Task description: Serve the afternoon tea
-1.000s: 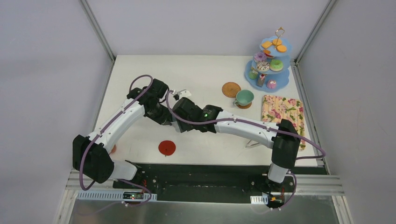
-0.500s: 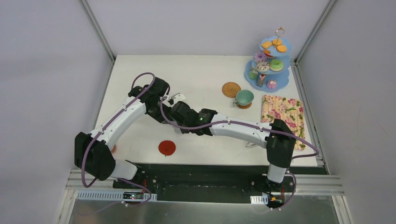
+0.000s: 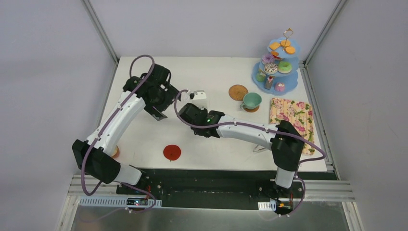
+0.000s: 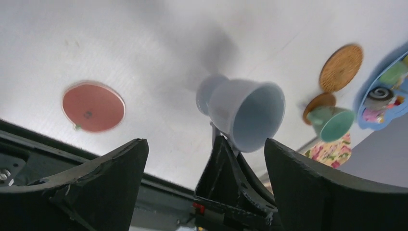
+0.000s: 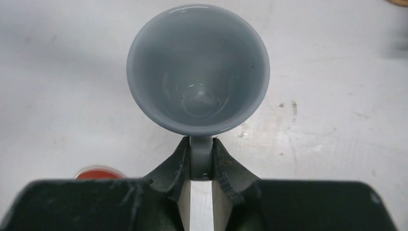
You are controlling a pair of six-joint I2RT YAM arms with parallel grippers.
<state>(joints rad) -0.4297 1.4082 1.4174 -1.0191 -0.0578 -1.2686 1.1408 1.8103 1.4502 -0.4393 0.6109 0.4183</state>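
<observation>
The grey-blue cup [image 5: 197,91] hangs above the table with its handle pinched between the fingers of my right gripper [image 5: 201,156]; the top view shows this cup [image 3: 199,95] near mid-table. My left gripper [image 4: 206,142] stands wide open just left of the cup [image 4: 245,115] and apart from it, with nothing between its fingers. A red coaster [image 3: 172,152] lies near the front edge. The mint green cup [image 3: 251,100] sits on a brown coaster, beside a bare woven coaster [image 3: 238,92]. The light-blue stand [image 3: 276,72] holds donuts and biscuits. An orange cup [image 3: 115,152] peeks out from behind the left arm.
A floral tray [image 3: 291,118] lies at the right edge, below the stand. Metal tongs [image 3: 260,148] show partly under the right arm. Grey walls close in the table on the left, back and right.
My left gripper has opened, let go of the grey-blue cup and moved up. My right gripper has shut on the cup's handle and carried it slightly right.
</observation>
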